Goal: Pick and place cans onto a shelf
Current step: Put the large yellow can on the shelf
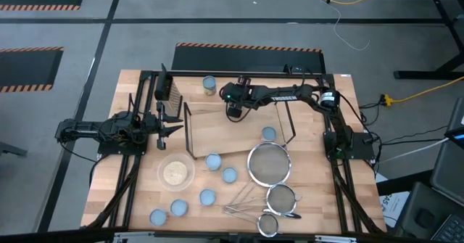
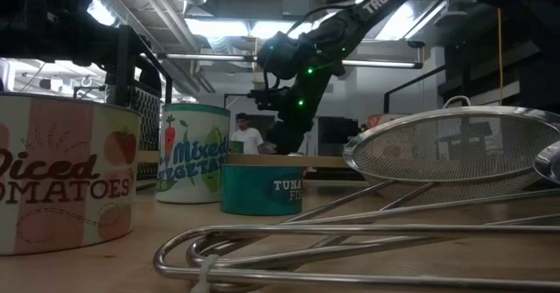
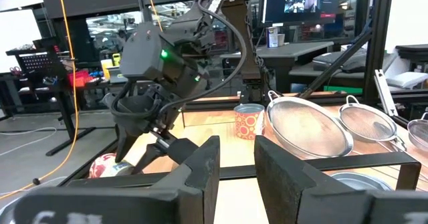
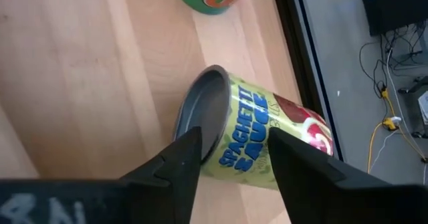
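Observation:
My right gripper (image 1: 233,112) reaches over the far part of the shelf (image 1: 239,138). It is open over a yellow-green "Spaghetti Sauce" can (image 4: 267,134) that lies tipped over, its grey top (image 4: 200,110) facing sideways. The fingertips stand just above the can's top end. Whether the can lies on the shelf or on the table beside it, I cannot tell. One can (image 1: 268,133) stands on the shelf and another (image 1: 209,83) on the table behind it. Several cans (image 1: 212,161) stand in front of the shelf. My left gripper (image 1: 174,129) waits, open and empty, at the shelf's left end. My right gripper comes at the tipped can from above, slanting down. One fingertip (image 4: 187,150) overlaps the can's top and the other (image 4: 287,154) its label side (image 4: 251,140). I cannot tell whether either finger touches the can.
A dark box grater (image 1: 168,89) stands at the far left by the shelf. A clear bowl of grains (image 1: 176,173) sits front left. Three wire strainers (image 1: 270,163) lie front right. A person (image 2: 248,136) stands in the room beyond the table.

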